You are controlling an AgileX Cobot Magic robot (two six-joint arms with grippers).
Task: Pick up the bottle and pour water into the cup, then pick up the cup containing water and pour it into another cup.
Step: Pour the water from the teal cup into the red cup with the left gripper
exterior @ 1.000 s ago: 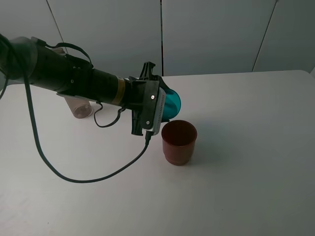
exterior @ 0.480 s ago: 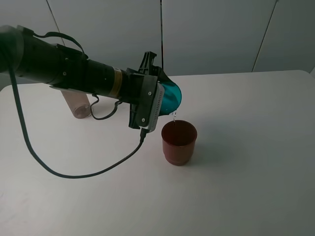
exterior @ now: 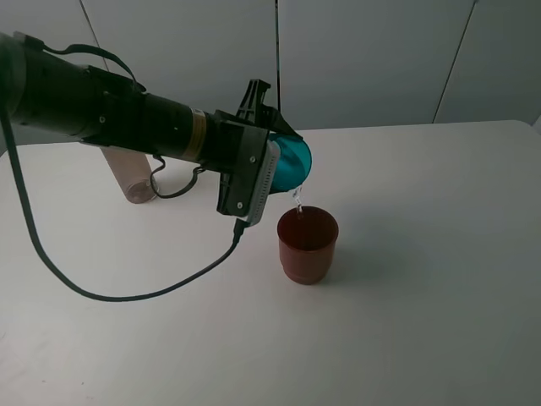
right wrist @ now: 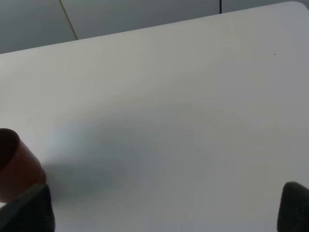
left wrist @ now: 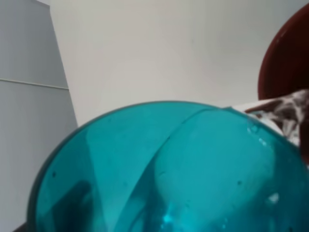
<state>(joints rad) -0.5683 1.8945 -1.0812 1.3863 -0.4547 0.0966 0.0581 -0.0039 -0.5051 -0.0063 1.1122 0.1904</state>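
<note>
My left gripper (exterior: 272,162) is shut on the teal-blue cup (exterior: 293,163), held tipped on its side just above and left of the dark red cup (exterior: 308,244). A thin stream of water (exterior: 297,200) falls from the teal rim into the red cup. In the left wrist view the teal cup (left wrist: 169,169) fills most of the picture, with water (left wrist: 285,113) spilling towards the red cup (left wrist: 289,63). The pinkish-beige bottle (exterior: 132,178) stands at the back left, largely hidden behind my left arm. My right gripper (right wrist: 161,212) is open over bare table, the red cup (right wrist: 14,164) off to one side.
The white table (exterior: 423,296) carries only the bottle and the red cup. A black cable (exterior: 127,292) loops down from the left arm over the table's left part. Grey wall panels stand behind the table's far edge.
The left arm has lifted slightly and rolled the teal cup further over. Water has started running from it into the red cup. The red cup and bottle stay put.
</note>
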